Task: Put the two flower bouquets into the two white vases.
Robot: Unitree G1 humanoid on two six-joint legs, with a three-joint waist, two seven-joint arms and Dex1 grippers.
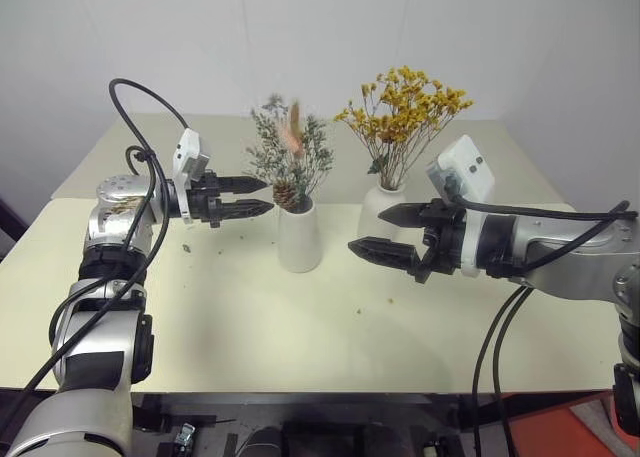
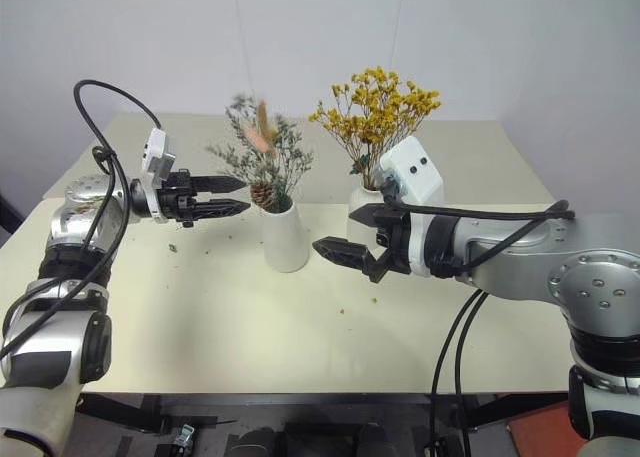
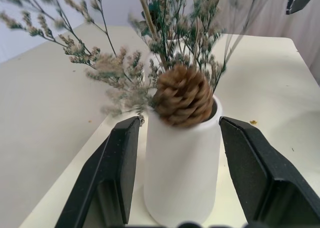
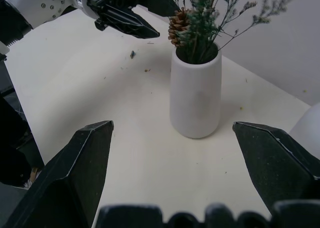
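Bouquets are both sitting in vases on your desk (image 1: 200,307). Grey-green bunch (image 1: 290,157) with the pine cone is standing in the wide-mouthed cone vase (image 1: 299,237); yellow-orange bunch (image 1: 403,112) is standing in the narrow-necked vase (image 1: 378,209) just behind and to its right. Your left tool (image 1: 250,197) is hovering level just left of the pine cone, fingers apart, gripping nothing. Your right tool (image 1: 372,229) is hanging right of the cone vase, in front of the narrow-necked one, fingers spread wide, holding nothing.
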